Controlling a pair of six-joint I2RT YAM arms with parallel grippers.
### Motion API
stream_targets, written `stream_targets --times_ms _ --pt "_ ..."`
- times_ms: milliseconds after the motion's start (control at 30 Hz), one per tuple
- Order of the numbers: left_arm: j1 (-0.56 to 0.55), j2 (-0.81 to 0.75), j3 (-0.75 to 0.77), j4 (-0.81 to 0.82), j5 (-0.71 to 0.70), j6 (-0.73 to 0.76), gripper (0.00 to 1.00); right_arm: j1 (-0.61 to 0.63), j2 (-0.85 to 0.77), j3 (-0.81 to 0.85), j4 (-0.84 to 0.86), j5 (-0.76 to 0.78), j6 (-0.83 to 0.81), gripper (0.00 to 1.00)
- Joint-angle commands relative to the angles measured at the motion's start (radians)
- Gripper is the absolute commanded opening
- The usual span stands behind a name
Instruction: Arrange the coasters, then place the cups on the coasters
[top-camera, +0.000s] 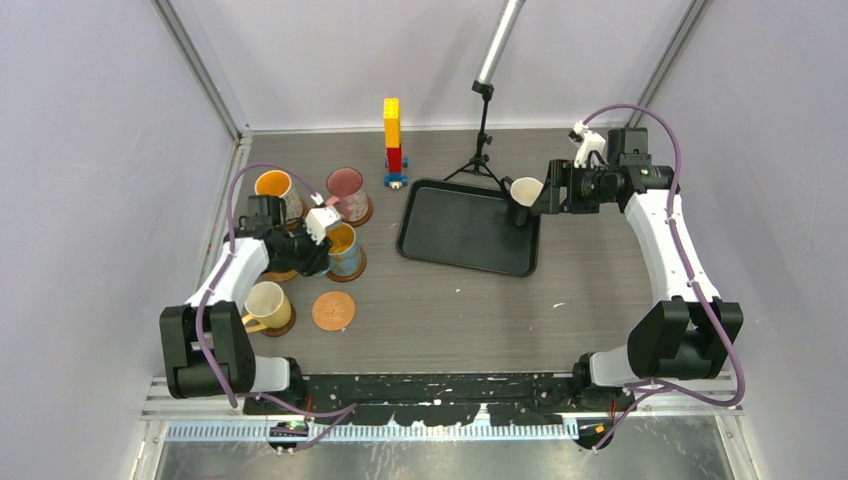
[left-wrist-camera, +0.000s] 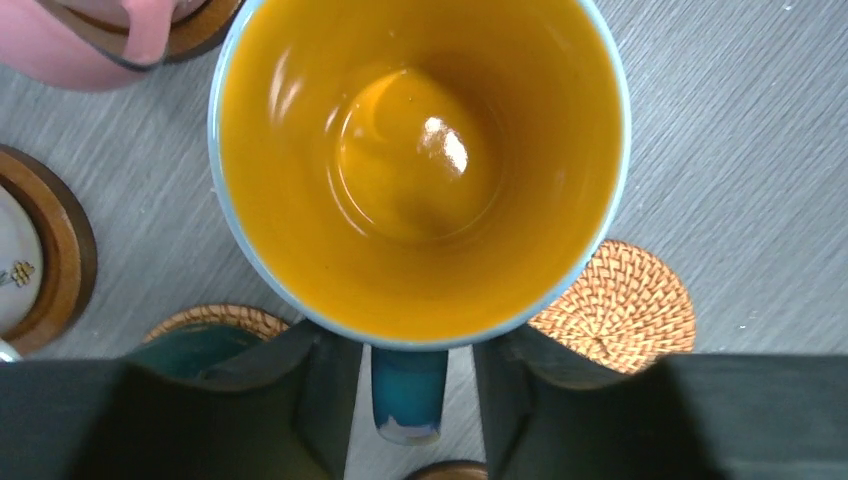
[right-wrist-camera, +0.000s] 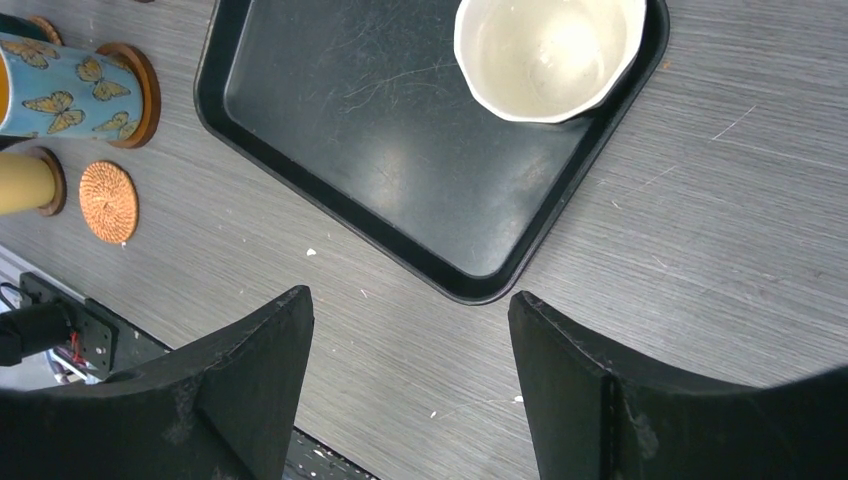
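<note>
Over blue cup (left-wrist-camera: 420, 160), left gripper (left-wrist-camera: 410, 345) downward.

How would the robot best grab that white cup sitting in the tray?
Probably by its rim, from above: the white cup stands upright, mouth open, in a corner of the tray, so one finger can go inside the wall, one outside. A dark handle shows.

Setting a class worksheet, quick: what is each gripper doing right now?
Left gripper: open, astride the handle of the blue mug, gaps on both sides.
Right gripper: open, holding nothing.
</note>
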Motion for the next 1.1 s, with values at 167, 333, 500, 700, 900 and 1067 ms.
stream_targets --times_ms 167,333,500,700,900,1067 --pt "0.006 -0.107 0.021 -0.077 0.027 0.055 0.57 0.038 0.021 0.068 0.001 0.038 -0.046 0.76" --pt "0.006 -0.171 0.07 -0.185 0.071 0.062 0.61 0.129 0.062 0.122 -0.004 0.138 -0.111 0.76" --pt "0.007 -0.224 0.136 -0.191 0.073 -0.032 0.95 0.23 0.162 0.217 -0.007 0.311 -0.195 0.76" --pt "0.006 -0.267 0.196 -0.196 0.114 -0.133 1.0 0.289 0.34 0.4 -0.049 0.414 -0.28 0.76" --pt "0.004 -0.3 0.211 -0.211 0.127 -0.168 1.0 0.299 0.523 0.591 -0.106 0.448 -0.363 0.76" --pt "-0.001 -0.315 0.211 -0.211 0.132 -0.194 1.0 0.307 0.669 0.732 -0.149 0.447 -0.414 0.75"
